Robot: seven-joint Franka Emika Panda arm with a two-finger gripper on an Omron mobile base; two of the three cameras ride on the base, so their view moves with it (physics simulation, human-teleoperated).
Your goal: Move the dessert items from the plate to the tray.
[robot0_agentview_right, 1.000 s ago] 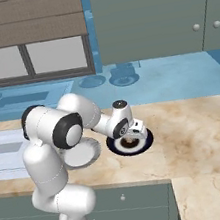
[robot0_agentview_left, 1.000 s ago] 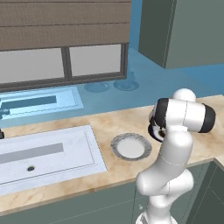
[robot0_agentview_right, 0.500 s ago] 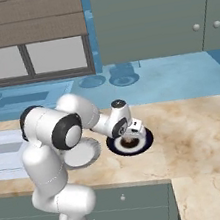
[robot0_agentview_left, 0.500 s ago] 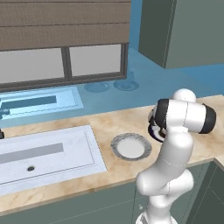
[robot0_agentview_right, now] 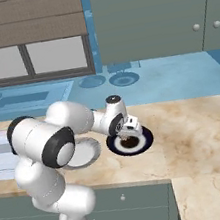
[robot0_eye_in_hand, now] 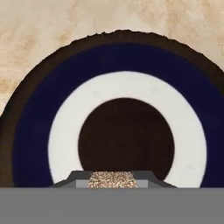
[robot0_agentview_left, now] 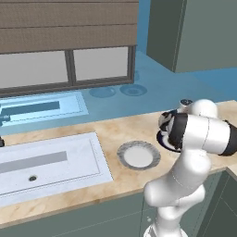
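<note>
The end effector (robot0_eye_in_hand: 113,179) is gripping a speckled tan dessert piece (robot0_eye_in_hand: 113,179) above a dark blue-ringed dish (robot0_agentview_right: 130,142), right of the grey-rimmed plate (robot0_agentview_left: 138,155) on the marbled desk (robot0_agentview_right: 197,133), below blue walls.

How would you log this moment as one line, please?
end effector: shut on speckled dessert item | position: over blue-ringed round dish | plate: beside dish

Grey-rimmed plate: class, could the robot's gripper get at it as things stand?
Probably yes: the plate lies beside the blue-ringed dish under the gripper, nothing between, though it grips a speckled piece.
</note>
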